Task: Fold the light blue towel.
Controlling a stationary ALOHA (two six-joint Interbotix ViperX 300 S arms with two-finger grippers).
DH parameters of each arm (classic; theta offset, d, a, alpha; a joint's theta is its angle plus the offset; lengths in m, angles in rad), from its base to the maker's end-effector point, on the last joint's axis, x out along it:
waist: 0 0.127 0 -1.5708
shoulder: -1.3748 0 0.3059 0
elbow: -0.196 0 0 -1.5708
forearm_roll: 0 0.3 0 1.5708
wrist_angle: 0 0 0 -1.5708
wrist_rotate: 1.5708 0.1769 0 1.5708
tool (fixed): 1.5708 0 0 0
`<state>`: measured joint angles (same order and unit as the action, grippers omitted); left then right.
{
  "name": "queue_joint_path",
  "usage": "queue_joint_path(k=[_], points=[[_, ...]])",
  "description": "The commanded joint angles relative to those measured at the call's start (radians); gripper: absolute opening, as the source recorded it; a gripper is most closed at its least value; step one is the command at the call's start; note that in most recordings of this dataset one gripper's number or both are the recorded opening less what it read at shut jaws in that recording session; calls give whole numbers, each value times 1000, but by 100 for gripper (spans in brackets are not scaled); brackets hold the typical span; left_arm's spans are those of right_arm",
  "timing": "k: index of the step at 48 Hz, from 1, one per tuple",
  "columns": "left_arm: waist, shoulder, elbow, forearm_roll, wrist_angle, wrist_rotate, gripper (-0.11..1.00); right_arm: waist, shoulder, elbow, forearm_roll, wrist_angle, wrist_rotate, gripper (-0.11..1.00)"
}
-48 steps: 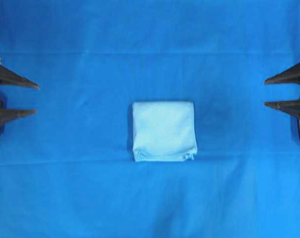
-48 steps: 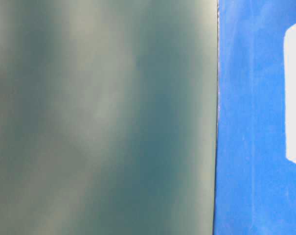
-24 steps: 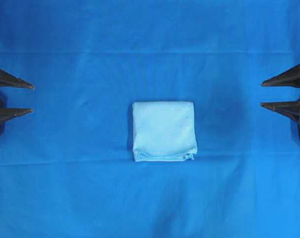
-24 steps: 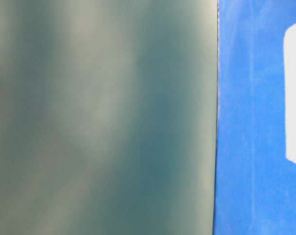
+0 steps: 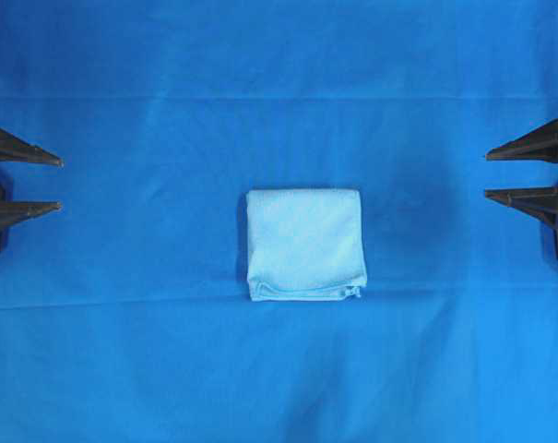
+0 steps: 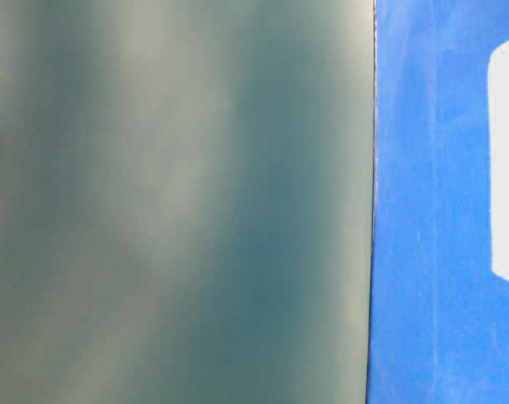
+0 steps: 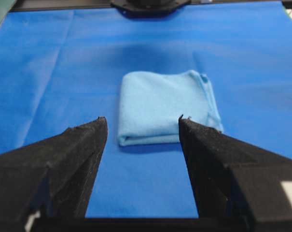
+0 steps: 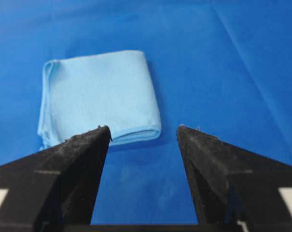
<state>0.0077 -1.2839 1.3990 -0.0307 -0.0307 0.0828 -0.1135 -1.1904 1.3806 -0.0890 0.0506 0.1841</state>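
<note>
Light blue towel (image 5: 305, 245): lies folded into a small, nearly square packet at the middle of the counter, flat on the royal-blue table cloth (image 5: 279, 83); its layered edges and loose corner show along the lower side in the overhead view, the smooth fold along the upper side
Left pincer (image 5: 61, 185): at the left edge of the overhead view, level with the counter and pointing toward the middle, jaws spread apart and grasping nothing; well apart from the towel
Right pincer (image 5: 486, 175): at the right edge, pointing toward the middle, jaws spread wide and empty; well apart from the towel
Left wrist view: the towel (image 7: 165, 106) shows between and beyond the two black fingers (image 7: 83, 154), untouched
Right wrist view: the towel (image 8: 97, 96) lies ahead and to the left, partly behind the left finger (image 8: 78, 164)
Table-level view: mostly a blurred grey-green surface (image 6: 178, 202); a strip of blue cloth at the right with a pale shape (image 6: 506, 160) at the edge, too blurred to tell
</note>
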Motion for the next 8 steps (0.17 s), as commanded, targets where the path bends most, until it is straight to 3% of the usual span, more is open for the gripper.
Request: queue_joint_path(k=[1, 8], points=[[5, 9, -12, 0, -3, -2, 59, -3, 5, -17, 2, -5, -2, 62], [5, 9, -12, 0, -3, -2, 59, -3, 5, -17, 2, -5, -2, 62]])
